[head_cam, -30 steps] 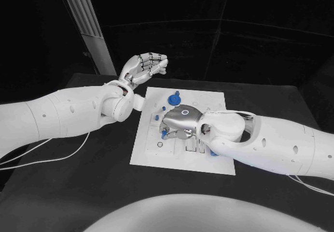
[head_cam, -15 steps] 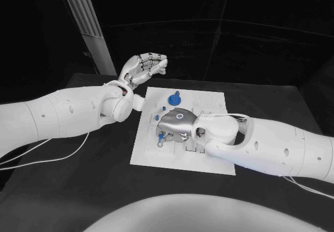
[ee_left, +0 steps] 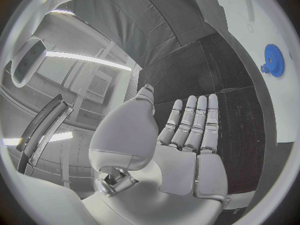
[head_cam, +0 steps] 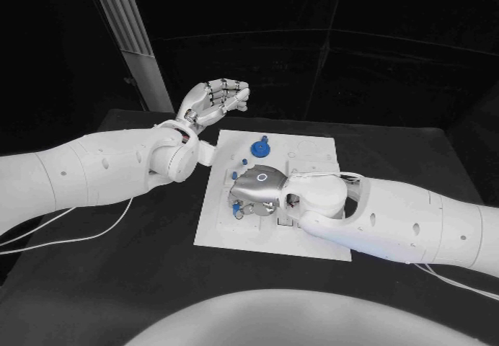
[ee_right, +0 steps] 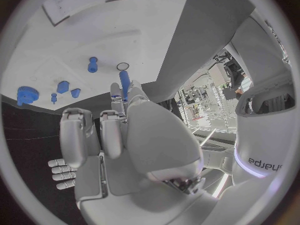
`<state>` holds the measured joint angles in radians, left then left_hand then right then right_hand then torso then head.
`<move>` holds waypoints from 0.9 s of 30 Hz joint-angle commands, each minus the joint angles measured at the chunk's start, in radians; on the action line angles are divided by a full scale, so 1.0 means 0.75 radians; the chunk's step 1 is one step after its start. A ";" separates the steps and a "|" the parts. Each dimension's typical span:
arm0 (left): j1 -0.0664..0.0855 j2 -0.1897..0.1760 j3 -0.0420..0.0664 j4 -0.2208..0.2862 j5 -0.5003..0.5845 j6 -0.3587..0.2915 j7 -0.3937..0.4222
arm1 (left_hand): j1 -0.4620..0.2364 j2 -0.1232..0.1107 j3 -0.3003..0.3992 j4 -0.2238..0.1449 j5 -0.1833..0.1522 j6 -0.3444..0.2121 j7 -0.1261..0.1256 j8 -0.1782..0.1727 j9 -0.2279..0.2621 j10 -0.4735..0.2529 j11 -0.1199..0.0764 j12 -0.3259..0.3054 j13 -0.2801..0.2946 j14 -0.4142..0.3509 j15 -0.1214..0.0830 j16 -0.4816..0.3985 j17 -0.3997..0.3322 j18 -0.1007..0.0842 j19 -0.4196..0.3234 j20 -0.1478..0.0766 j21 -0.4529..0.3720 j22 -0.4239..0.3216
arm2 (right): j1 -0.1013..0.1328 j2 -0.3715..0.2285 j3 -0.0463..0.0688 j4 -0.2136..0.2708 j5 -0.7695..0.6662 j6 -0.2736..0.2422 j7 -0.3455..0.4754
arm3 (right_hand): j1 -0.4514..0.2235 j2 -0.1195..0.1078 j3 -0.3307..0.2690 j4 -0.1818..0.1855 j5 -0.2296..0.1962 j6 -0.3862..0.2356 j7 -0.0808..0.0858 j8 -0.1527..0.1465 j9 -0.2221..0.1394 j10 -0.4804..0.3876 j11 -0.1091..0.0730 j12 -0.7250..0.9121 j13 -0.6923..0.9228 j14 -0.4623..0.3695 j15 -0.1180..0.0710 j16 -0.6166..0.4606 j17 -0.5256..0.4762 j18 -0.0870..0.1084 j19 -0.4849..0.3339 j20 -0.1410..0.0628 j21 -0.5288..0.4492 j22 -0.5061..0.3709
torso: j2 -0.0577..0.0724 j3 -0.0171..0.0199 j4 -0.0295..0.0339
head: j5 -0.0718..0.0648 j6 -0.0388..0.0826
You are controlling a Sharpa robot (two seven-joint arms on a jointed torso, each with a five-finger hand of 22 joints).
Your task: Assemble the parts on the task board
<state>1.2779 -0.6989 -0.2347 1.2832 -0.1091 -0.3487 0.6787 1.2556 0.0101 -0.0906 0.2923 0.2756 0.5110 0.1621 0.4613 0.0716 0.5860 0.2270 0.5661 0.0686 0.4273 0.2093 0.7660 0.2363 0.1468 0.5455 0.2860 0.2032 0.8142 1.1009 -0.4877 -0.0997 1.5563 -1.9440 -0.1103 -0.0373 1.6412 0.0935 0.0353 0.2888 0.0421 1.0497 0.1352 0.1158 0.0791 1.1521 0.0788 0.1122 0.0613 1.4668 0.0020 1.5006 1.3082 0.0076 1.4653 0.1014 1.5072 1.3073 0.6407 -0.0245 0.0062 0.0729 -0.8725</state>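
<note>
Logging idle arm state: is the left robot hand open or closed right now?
Open. The left robot hand holds nothing, its fingers extended side by side; in the head view it is raised beyond the task board.

The task board (head_cam: 268, 242) is a white flat plate, lying at the centre of the black table. A blue gear part (head_cam: 260, 148) stands near its 12 o'clock edge. Smaller blue parts (head_cam: 237, 174) lie toward 10 o'clock. One blue peg (ee_right: 124, 80) stands upright beside a small ring (ee_right: 122, 66).
</note>
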 commanded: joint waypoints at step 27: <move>0.002 0.005 0.001 -0.002 0.003 0.016 0.169 | 0.003 0.013 -0.010 0.000 0.006 -0.012 0.144 0.008 -0.002 -0.013 0.000 0.005 -0.002 -0.010 0.001 0.005 -0.001 -0.008 0.006 0.001 -0.008 -0.002 | -0.012 0.001 0.000 0.001 -0.017 0.189 -0.105 | 0.006 0.016 0.011 0.000 0.006 0.012 0.000 -0.008 -0.003 -0.014 0.003 -0.019 -0.001 0.095 0.006 0.010 0.104 0.016 0.086 0.014 -0.002 0.306 | 0.001 0.0006 -0.0033 | -0.015 0.000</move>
<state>1.2781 -0.6965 -0.2347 1.2813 -0.1091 -0.3470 0.6788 1.2557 0.0100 -0.0906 0.2923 0.2756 0.5110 0.1622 0.4613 0.0717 0.5860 0.2270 0.5661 0.0688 0.4273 0.2092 0.7660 0.2365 0.1468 0.5455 0.2860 0.2032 0.8144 1.0935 -0.4834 -0.0957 1.5578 -1.9455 -0.0179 -0.0981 1.6429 0.0926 0.0377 0.2863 0.0403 1.0515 0.1369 0.1053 0.0749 1.1487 0.0822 0.1025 0.0613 1.4668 0.0019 1.5043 1.3082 0.0076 1.4690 0.1051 1.5022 1.3073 0.6412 -0.0239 0.0044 0.0610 -0.8725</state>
